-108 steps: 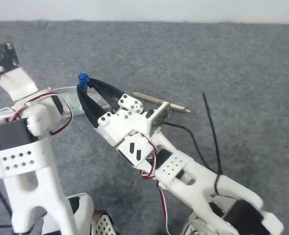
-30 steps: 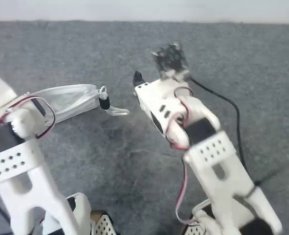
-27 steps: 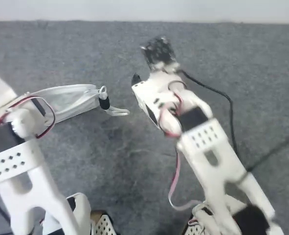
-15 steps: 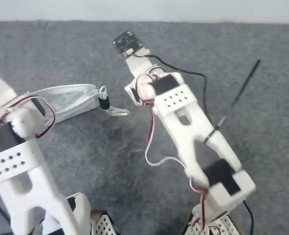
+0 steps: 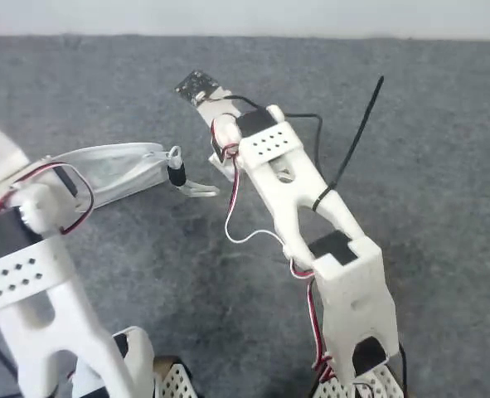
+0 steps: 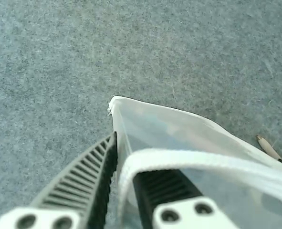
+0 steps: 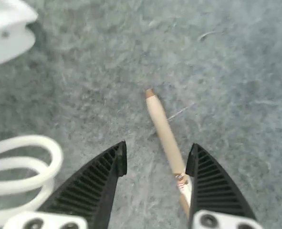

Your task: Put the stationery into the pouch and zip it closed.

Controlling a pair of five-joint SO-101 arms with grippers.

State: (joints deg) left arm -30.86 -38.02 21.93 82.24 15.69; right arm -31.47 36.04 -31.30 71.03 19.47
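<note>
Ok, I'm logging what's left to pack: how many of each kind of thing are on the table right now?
pouch: 1
pencil: 1
robot hands: 2 (left hand shut on the pouch's edge; right hand open with the pencil between its fingers)
Total: 4
Whatever is inside the pouch can't be counted.

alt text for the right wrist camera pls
An open black pincer hangs over a wooden pencil lying on grey carpet, with the pencil between its two fingers and nearer one of them. A white cord loop lies on the carpet off to one side.
</note>
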